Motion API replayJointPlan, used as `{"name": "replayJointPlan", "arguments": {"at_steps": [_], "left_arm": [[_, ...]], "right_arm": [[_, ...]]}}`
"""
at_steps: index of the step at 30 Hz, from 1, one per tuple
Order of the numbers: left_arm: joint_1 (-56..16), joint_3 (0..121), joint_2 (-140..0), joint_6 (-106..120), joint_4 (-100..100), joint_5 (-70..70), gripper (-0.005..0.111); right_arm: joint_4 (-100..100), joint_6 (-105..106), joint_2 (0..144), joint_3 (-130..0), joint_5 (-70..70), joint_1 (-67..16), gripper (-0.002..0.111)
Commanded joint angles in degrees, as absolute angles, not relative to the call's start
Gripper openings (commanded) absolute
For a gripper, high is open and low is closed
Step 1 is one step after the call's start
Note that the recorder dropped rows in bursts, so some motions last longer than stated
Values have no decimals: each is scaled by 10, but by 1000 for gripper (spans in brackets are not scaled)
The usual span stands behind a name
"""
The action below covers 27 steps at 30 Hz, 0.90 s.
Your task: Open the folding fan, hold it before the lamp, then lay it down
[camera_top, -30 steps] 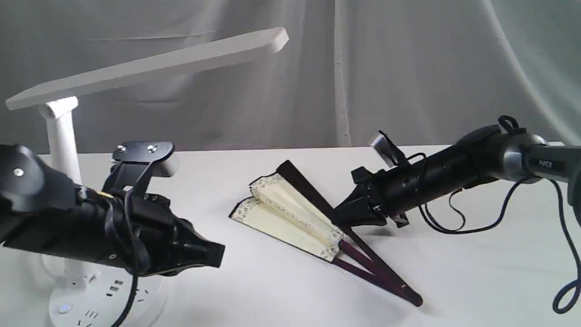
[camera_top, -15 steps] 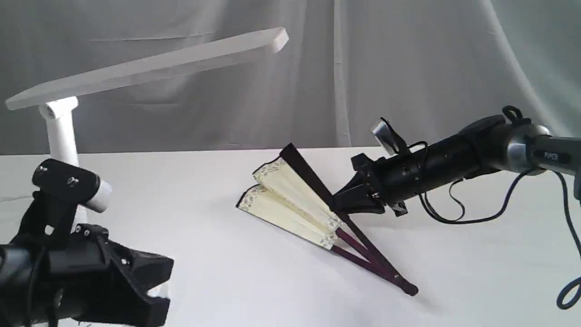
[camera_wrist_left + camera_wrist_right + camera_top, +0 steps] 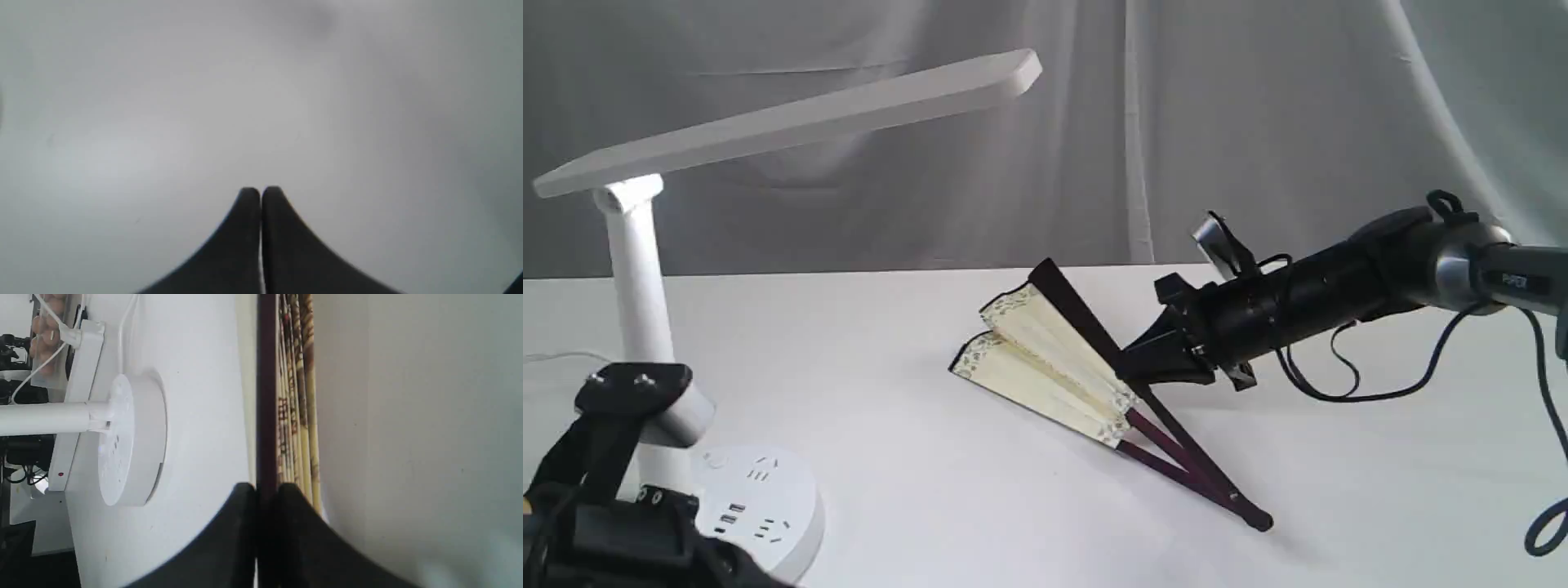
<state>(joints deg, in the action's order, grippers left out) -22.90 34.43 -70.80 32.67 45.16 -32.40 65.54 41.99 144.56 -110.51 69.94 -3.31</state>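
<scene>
"PIPER" printed on right arm [image 3: 1339,298]

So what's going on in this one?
The right claw is shut on the upper dark guard of the folding fan. The fan is only partly spread, and its pivot end appears to rest on the table. The left claw is shut and empty, low beside the base of the lamp. The fan is not yet fully open, nor held before the lamp.
</scene>
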Motion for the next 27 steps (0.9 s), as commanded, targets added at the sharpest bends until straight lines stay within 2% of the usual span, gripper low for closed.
{"name": "replayJointPlan", "arguments": {"at_steps": [1,5,10,18,27], "left_arm": [[-229,385,-712,154,198,-395,0],[-229,403,-712,137,85,-372,0],[-259,383,-712,175,81,-261,0],[-371,288,-712,183,96,77,0],[-382,132,-713,-73,97,478,0]], "right_arm": [[668,419,1436,-1108,700,-33,0],[668,418,1436,-1108,700,-33,0],[668,418,1436,-1108,700,-33,0],[668,416,1436,-1108,700,-33,0],[672,416,1436,-1108,700,-33,0]]}}
